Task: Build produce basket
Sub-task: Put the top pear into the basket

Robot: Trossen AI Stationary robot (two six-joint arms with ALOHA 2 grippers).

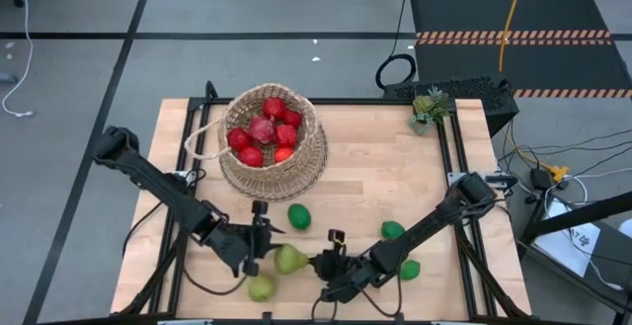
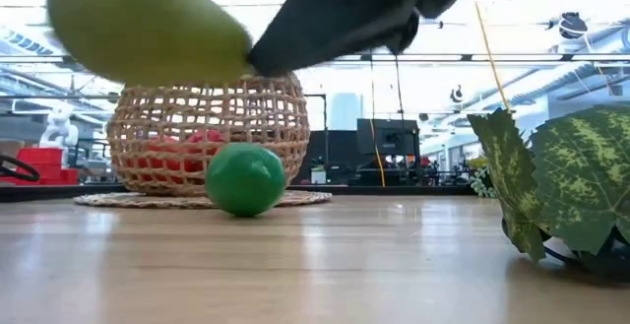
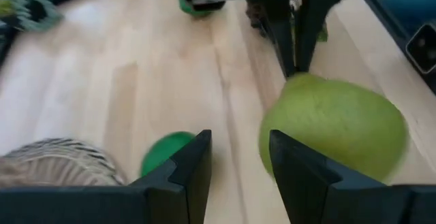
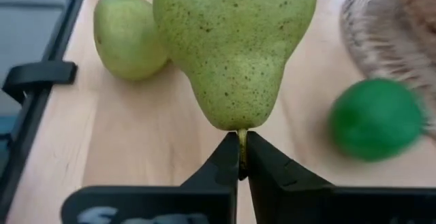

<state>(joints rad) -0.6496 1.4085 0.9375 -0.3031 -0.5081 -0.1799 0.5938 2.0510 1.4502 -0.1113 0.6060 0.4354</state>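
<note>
The wicker basket (image 1: pixel 272 145) stands at the table's far left with several red fruits (image 1: pixel 265 130) in it. My right gripper (image 1: pixel 314 264), near the table's front edge, is shut on a yellow-green pear (image 4: pixel 235 47) that the low view shows raised off the wood (image 2: pixel 148 24). My left gripper (image 3: pixel 238 163) stands open just left of that pear, with nothing between its fingers. A second pear (image 1: pixel 261 287) lies at the front edge. Three green limes (image 1: pixel 299 215) (image 1: pixel 392 230) (image 1: pixel 409 269) rest on the table. My right gripper pinches the pear's thin stem (image 4: pixel 242 142) between its two fingertips. The fingers slant down from the table's right side, in line with the stem. The pear reaches out beyond the fingertips, its wide end away from them, lifted clear of the table.
A small green potted plant (image 1: pixel 430 108) sits at the far right corner. Large green leaves (image 2: pixel 561 186) stand close to the low camera on the right. Bare wood (image 1: pixel 385 172) lies between the basket and the right arm.
</note>
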